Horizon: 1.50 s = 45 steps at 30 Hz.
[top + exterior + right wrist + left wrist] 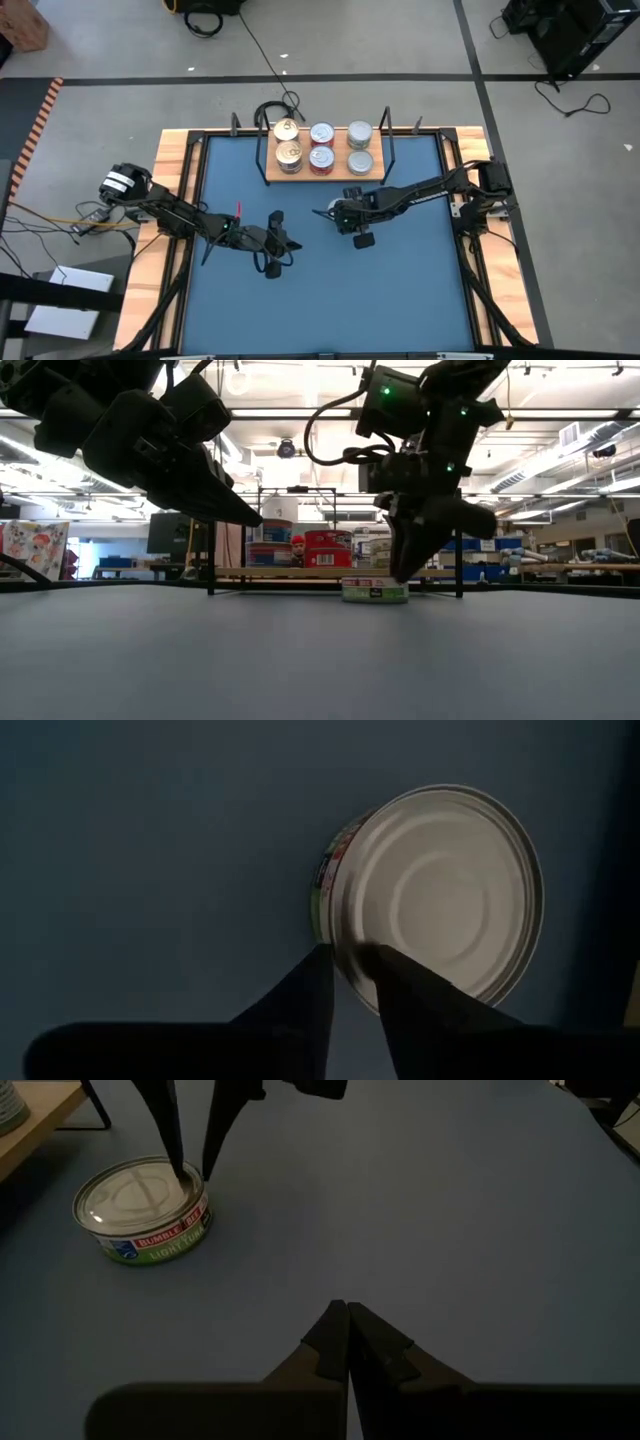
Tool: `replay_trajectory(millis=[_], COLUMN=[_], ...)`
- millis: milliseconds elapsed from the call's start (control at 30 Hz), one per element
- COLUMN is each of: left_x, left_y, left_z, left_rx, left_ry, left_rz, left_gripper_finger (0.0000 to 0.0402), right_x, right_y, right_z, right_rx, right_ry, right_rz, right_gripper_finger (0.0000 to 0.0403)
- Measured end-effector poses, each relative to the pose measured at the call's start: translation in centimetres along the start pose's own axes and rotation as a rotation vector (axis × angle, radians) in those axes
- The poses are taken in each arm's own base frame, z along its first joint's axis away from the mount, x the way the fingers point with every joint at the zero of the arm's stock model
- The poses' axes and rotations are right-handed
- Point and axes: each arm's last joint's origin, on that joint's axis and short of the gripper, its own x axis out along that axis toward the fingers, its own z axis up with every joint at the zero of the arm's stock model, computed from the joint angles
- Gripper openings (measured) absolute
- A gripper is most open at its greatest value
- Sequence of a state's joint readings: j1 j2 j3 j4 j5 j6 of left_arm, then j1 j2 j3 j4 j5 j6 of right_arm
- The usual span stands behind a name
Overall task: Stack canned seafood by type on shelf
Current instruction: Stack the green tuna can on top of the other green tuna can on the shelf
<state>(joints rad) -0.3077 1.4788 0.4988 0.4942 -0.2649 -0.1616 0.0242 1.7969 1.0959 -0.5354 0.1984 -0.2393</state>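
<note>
Silver-lidded tin (145, 1210) with red, green and seemingly blue label on blue table (400, 290); shelf (325, 172) light wood, black wire.

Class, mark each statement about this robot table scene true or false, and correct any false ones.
1. One tin still sits on the blue table, off the shelf. True.
2. The right gripper has lifted that tin clear of the table. False: the tin rests on the table.
3. The left gripper holds a tin. False: its fingers are shut on nothing.
4. The shelf carries six stacks of tins. True.
</note>
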Motion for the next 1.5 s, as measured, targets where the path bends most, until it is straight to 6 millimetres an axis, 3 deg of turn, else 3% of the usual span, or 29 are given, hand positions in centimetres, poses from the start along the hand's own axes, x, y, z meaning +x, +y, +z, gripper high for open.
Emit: replay_trajectory(millis=[267, 567, 900, 1033, 1267, 1500], left_x=[0.0, 0.0, 0.0, 0.0, 0.0, 0.0], left_y=[0.0, 0.0, 0.0, 0.0, 0.0, 0.0], left_z=[0.0, 0.1, 0.1, 0.1, 0.0, 0.0], left_rx=[0.000, -0.003, -0.003, -0.002, -0.001, 0.001], left_ry=[-0.001, -0.010, -0.011, -0.010, -0.005, 0.000], left_rz=[-0.001, -0.002, 0.006, 0.008, 0.010, 0.010], left_gripper_finger=[0.0010, 0.0010, 0.0010, 0.0010, 0.0010, 0.0010], right_x=[0.1, -0.4, -3.2, -3.4, -3.0, -1.1], right_y=[-0.1, 0.1, -0.6, 0.0, 0.8, 1.5], right_z=[0.5, 1.1, 4.5, 4.2, 2.9, 1.0], right_rx=[-0.045, 0.043, 0.244, 0.216, 0.022, -0.127], right_ry=[-0.054, -0.105, -0.260, -0.187, -0.052, -0.007], right_rz=[0.008, 0.145, 0.368, 0.252, 0.101, 0.097], right_gripper_finger=[0.0008, 0.0003, 0.0002, 0.0024, 0.0106, 0.0111])
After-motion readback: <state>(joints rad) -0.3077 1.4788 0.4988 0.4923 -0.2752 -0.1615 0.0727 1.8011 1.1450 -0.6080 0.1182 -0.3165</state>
